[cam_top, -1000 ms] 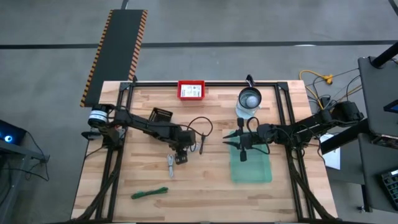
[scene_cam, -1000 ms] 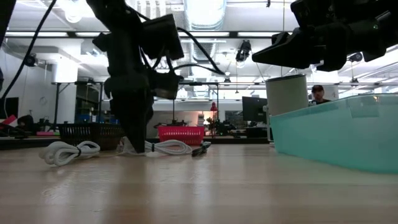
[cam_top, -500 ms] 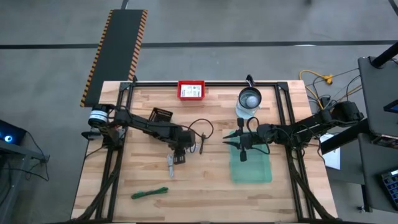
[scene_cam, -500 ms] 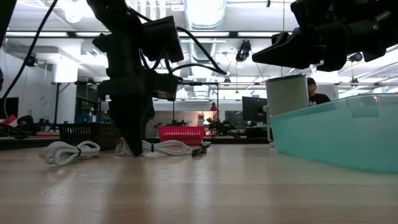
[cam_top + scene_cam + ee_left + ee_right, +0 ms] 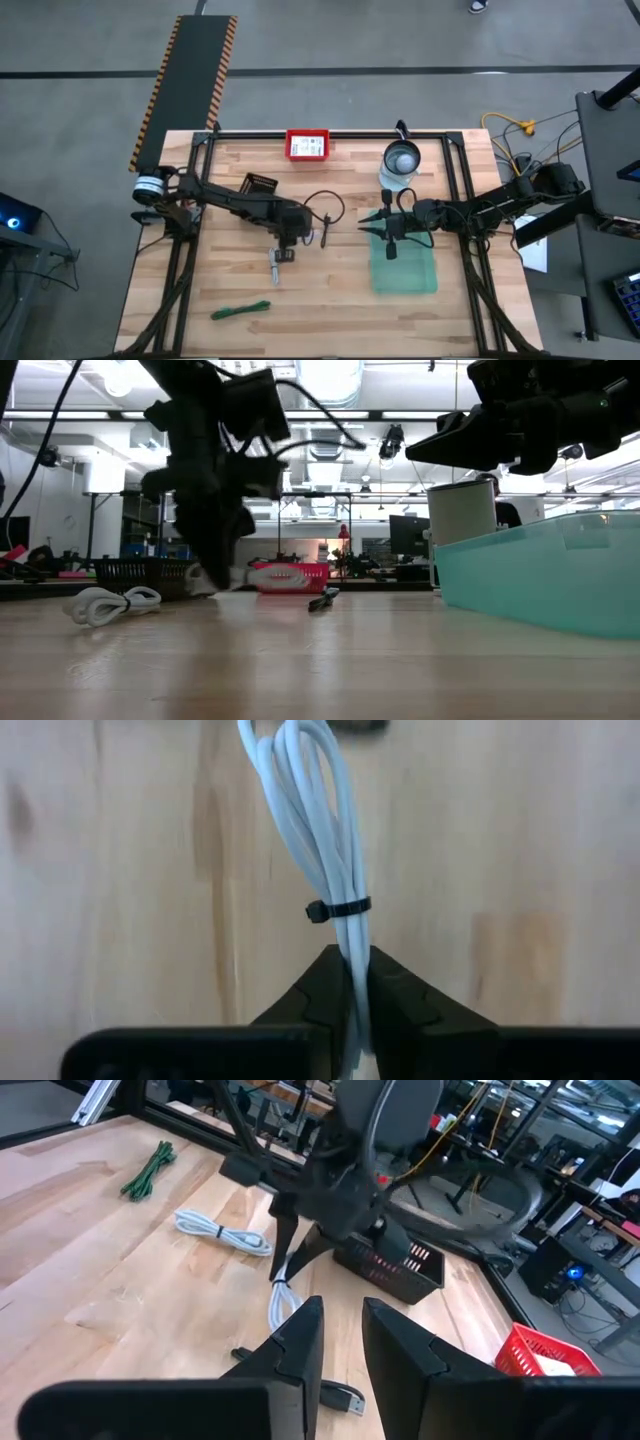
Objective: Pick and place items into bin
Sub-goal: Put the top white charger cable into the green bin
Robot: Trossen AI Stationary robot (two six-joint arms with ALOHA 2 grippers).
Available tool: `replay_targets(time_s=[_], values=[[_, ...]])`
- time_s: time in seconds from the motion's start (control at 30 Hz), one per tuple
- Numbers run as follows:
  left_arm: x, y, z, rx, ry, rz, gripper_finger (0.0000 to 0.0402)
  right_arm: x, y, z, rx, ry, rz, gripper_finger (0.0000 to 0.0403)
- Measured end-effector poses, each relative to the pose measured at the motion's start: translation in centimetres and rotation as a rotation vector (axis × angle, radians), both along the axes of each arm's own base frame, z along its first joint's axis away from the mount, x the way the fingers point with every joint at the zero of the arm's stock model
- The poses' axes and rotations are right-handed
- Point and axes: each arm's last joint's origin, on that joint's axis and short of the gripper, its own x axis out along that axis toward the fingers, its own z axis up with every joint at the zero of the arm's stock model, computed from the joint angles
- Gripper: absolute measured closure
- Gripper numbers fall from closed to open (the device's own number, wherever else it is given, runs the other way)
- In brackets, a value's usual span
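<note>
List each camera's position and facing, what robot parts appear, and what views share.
High: overhead, straight down; both arms, table.
Low: tabletop height, level; left gripper, teal bin.
Left wrist: looks past fingers pinching the white cable.
Right wrist: past right gripper toward left arm.
Shared: cable, wrist views.

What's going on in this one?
The left gripper has its fingers shut on a white coiled cable, bundled with a black tie, near the middle of the wooden table. A second white cable lies on the table nearby. The right gripper hangs above the teal bin, holding nothing visible. A green tie lies near the front edge.
</note>
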Motion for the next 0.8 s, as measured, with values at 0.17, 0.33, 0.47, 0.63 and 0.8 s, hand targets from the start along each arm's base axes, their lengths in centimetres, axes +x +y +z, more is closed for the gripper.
replay_targets(time_s=[0.17,0.33,0.47,0.63,0.8], values=[[1.2,-0.1,1.2,0.026,-0.188,-0.067,0.0385,0.0,0.0,0.0,0.0,0.0,0.0,0.0343],[2.2,-0.1,1.9,0.063,-0.324,-0.13,0.0385,0.0,0.0,0.0,-0.005,0.0,0.001,0.0344],[2.7,-0.1,2.4,0.119,-0.412,-0.174,0.0385,0.0,0.0,0.0,-0.005,-0.001,0.001,0.0344],[3.3,0.0,3.0,0.161,-0.503,-0.21,0.0385,0.0,0.0,0.0,0.054,-0.001,-0.01,0.0342],[3.4,0.1,3.1,0.201,-0.507,-0.187,0.0385,0.0,0.0,0.0,0.12,0.001,-0.022,0.0302]])
